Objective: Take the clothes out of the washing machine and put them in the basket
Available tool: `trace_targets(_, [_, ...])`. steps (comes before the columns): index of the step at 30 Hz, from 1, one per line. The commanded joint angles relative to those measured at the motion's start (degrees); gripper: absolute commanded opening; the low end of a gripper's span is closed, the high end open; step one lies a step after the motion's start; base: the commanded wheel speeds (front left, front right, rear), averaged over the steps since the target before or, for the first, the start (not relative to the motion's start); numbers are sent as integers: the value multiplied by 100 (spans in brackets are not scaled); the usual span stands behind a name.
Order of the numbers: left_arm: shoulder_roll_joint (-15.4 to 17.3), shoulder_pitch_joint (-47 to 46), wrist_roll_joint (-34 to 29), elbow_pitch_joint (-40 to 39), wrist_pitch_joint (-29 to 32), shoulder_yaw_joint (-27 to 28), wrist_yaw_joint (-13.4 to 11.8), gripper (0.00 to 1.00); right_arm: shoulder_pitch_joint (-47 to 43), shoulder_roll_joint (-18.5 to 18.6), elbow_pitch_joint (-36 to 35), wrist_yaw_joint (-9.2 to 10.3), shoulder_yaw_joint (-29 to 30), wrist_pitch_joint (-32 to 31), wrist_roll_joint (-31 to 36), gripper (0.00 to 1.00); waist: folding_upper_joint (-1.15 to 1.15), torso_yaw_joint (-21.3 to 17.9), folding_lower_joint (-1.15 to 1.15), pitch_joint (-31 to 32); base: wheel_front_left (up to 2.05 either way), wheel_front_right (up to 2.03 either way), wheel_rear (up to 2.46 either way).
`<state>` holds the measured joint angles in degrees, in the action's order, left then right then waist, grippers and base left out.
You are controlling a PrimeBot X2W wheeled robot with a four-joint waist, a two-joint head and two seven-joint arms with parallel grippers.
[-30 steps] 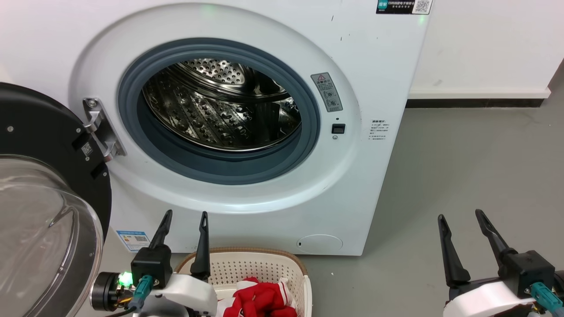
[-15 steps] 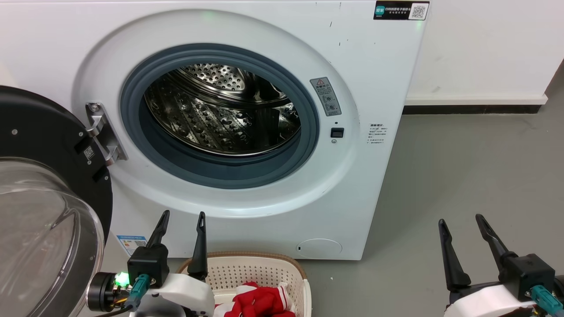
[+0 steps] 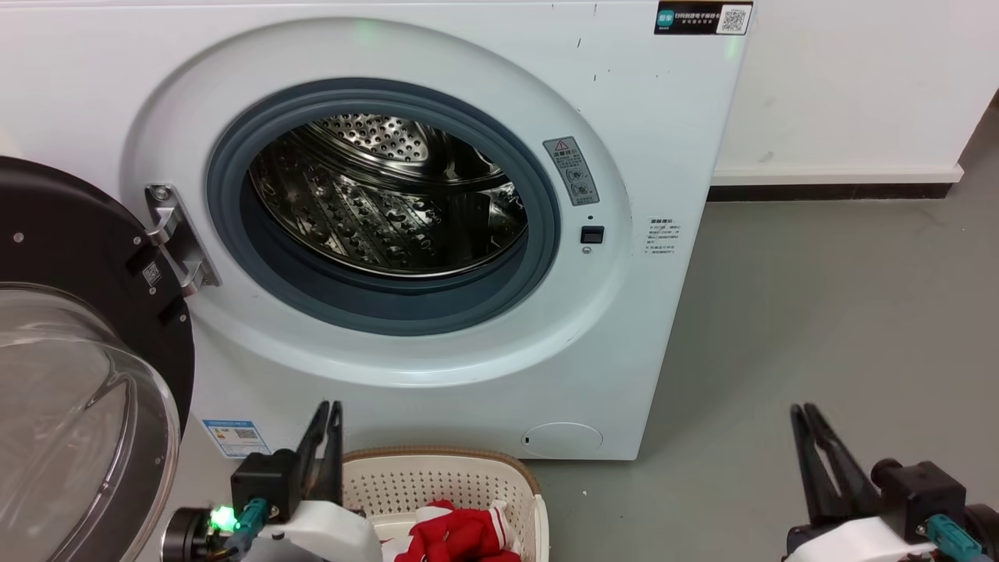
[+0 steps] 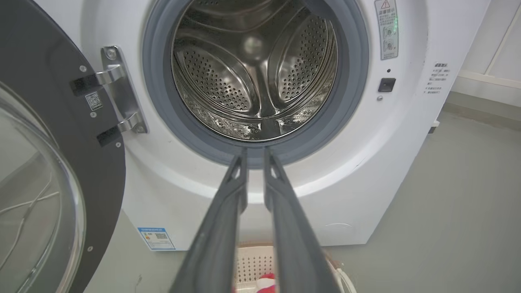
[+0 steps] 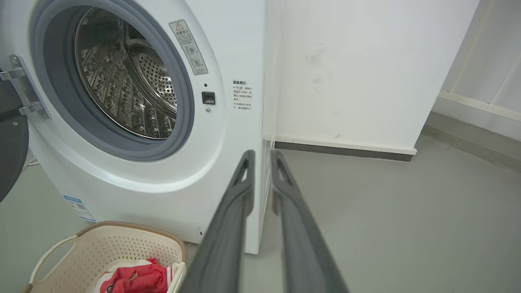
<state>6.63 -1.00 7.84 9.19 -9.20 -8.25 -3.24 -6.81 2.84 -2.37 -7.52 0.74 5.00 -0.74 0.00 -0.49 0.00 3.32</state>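
Note:
The white washing machine (image 3: 671,140) stands with its glass door (image 3: 70,390) swung open to the left, and no cloth shows in its steel drum (image 3: 382,203). Below the porthole sits the cream basket (image 3: 437,472) holding the red and white clothes (image 3: 456,538). My left gripper (image 3: 328,412) is nearly shut and empty, just left of the basket's rim. My right gripper (image 3: 805,414) is nearly shut and empty over the floor at the lower right. In the left wrist view the left gripper (image 4: 255,151) points at the porthole's lower rim. The right wrist view shows the right gripper (image 5: 262,156), basket (image 5: 101,244) and clothes (image 5: 138,278).
The open door's black frame (image 3: 86,234) and metal hinge (image 3: 175,238) stick out on the left. Grey floor (image 3: 819,312) stretches to the right of the machine, up to a white wall with a dark skirting (image 3: 827,191).
Both grippers have gone from open to nearly shut, each pair of fingers drawn together. Both sit slightly lower in the head view. The clothes stay in the basket.

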Motion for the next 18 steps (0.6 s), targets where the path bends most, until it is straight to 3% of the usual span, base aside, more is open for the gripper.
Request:
trace_targets(1, [-2,-63,150,16,51,64,22,0,2,0,-30,0,-21,16,-165,0,0,1,0,-4,0,0,0])
trace_targets(18, [-85,-169,2017,101,388,372,259,0,324,120,348,1,-19,-142,-2326,0,0,8,0,-52,0,0,0])
